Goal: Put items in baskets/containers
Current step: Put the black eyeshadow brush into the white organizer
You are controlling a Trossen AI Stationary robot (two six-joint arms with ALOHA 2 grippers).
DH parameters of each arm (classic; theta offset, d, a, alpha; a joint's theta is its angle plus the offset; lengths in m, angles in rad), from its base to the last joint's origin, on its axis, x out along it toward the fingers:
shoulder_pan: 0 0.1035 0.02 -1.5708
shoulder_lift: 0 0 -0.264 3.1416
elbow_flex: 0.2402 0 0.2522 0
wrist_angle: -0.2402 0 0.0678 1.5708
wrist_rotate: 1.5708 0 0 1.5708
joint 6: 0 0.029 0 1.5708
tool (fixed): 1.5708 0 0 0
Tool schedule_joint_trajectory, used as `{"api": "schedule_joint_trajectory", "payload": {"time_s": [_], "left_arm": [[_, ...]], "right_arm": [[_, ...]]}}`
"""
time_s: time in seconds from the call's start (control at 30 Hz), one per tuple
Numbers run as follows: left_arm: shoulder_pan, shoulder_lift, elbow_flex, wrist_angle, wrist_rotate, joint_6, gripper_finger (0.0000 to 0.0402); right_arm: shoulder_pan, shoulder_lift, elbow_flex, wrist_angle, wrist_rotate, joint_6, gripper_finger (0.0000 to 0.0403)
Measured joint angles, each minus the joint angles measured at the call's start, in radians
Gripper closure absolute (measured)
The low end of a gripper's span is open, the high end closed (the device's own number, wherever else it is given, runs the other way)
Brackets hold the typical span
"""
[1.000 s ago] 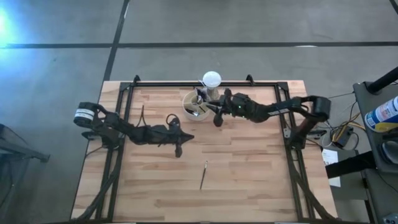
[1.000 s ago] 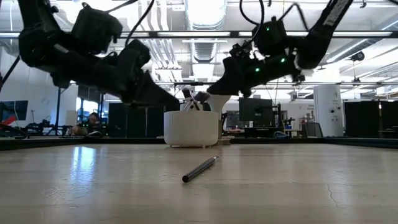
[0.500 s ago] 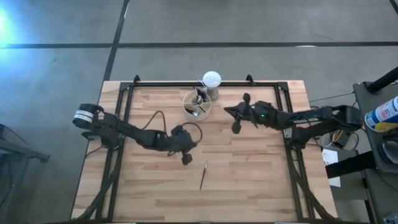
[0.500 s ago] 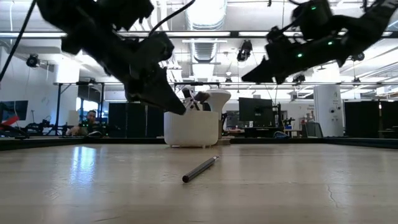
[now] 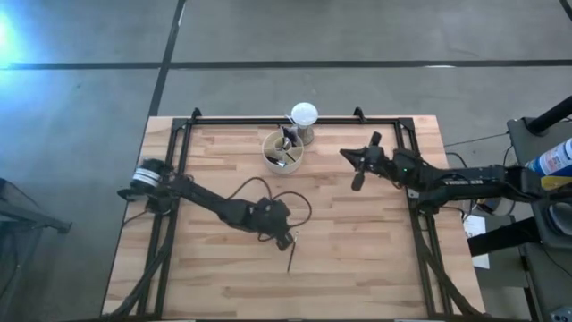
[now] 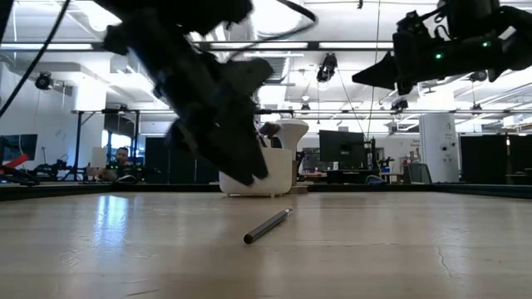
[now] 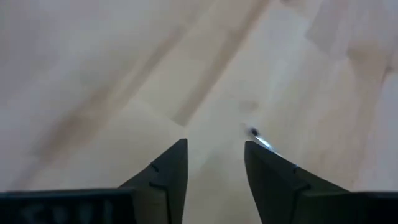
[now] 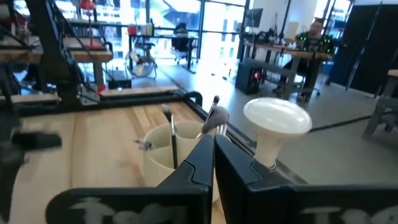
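One thin dark makeup brush (image 5: 290,261) lies flat on the wood toward the table's near side; the low view shows the brush (image 6: 268,225) pointing slantwise. My left gripper (image 5: 285,239) is open and low over the brush's far end. In the left wrist view my left gripper (image 7: 214,152) has the brush's tip (image 7: 257,135) just beside one finger, apart from it. The cream cup organiser (image 5: 282,152) stands near the far edge with several brushes (image 8: 214,118) upright inside. My right gripper (image 5: 349,159) is shut, raised to the right of the cup.
A white flat-topped disc on a tapering stem (image 5: 304,115) sits just beyond the cup; the right wrist view also shows this disc (image 8: 277,118). A black metal frame (image 5: 179,134) borders the table. Bare wood (image 5: 357,259) stretches across the near half.
My left gripper has swung toward the table's near and right side and dropped low over the lying brush. My right gripper has drawn back from the cup toward the right edge and risen. The brush on the table has stayed where it was.
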Motion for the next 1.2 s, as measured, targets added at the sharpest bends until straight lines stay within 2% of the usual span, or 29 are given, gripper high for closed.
{"api": "schedule_joint_trajectory", "payload": {"time_s": [0.13,0.33,0.53,0.77,1.0,1.2], "left_arm": [[-0.001,0.092,0.111,-0.062,0.055,0.010,0.0244],[-0.005,0.186,0.295,-0.298,0.058,0.016,0.0243],[-0.012,0.230,0.389,-0.339,0.070,-0.013,0.0243],[-0.011,0.244,0.383,-0.364,0.083,-0.134,0.0243],[-0.011,0.246,0.350,-0.337,0.069,-0.156,0.0245],[-0.011,0.249,0.336,-0.332,0.056,-0.146,0.0276]], "right_arm": [[0.000,-0.046,-0.024,0.000,0.000,0.000,0.0394],[0.000,-0.077,-0.041,0.001,0.000,0.001,0.0394],[0.000,-0.080,-0.041,-0.003,-0.001,0.001,0.0394],[0.000,-0.079,-0.040,-0.003,-0.002,0.014,0.0394],[0.000,-0.079,-0.040,-0.002,-0.002,0.015,0.0394],[0.000,-0.079,-0.040,-0.002,-0.002,0.016,0.0394]]}}
